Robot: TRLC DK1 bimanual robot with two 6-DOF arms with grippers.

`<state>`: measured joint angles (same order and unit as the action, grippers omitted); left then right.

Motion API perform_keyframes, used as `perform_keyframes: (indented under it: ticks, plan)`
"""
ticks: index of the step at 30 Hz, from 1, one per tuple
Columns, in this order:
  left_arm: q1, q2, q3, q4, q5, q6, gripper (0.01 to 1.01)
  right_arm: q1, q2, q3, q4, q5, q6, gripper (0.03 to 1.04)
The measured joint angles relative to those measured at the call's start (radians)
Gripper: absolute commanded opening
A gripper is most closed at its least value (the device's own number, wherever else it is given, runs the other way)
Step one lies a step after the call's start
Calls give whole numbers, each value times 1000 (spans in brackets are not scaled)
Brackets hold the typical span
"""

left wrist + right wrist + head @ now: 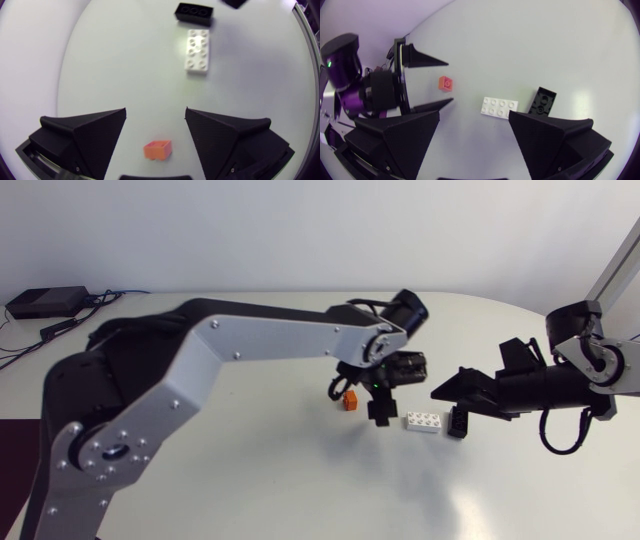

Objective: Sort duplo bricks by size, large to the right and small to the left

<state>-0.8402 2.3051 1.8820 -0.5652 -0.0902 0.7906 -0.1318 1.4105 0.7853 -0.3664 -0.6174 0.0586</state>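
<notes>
Left gripper (155, 112) spread, orange brick (158, 149) on the table below its fingers — touching neither.

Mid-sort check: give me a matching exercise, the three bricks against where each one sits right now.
Things:
1. small orange plastic brick
2. long white plastic brick
3. black plastic brick

Places:
A. closest to the right gripper
B. on the table below the open fingers of the left gripper, touching neither
C. on the table between the other two bricks

Pairs: 1-B, 2-C, 3-A
</notes>
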Motion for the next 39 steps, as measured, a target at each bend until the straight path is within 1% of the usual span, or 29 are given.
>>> perform_keyframes:
  ticks: [4,7,11,17,22,26,30,31,33,35,37,38,39]
  plan:
    - [95,-3,-6,20,12,0,830,43,0,0,7,8,0,957]
    - [126,2,-3,23,15,0,830,53,0,0,7,13,0,957]
    - [126,27,28,6,35,-3,830,53,0,0,7,16,0,957]
    - [121,42,64,-132,117,-30,825,53,-13,-13,7,19,0,957]
    - [129,53,90,-209,175,-45,823,53,-19,-25,6,19,0,957]
    - [147,98,151,-267,212,-49,820,53,-32,-26,6,19,0,957]
    - [162,148,211,-311,249,-49,748,44,-41,-27,6,19,0,957]
    - [165,159,225,-322,254,-49,711,40,-41,-27,6,19,0,957]
    - [167,175,246,-345,272,-49,600,39,-41,-27,6,19,0,957]
    - [168,187,269,-365,279,-48,515,39,-41,-27,5,19,0,957]
    - [168,196,288,-385,288,-48,379,39,-41,-27,3,19,0,957]
    - [168,200,296,-396,298,-48,348,39,-41,-27,3,19,0,957]
    - [168,202,303,-406,306,-48,339,39,-41,-27,3,19,0,957]
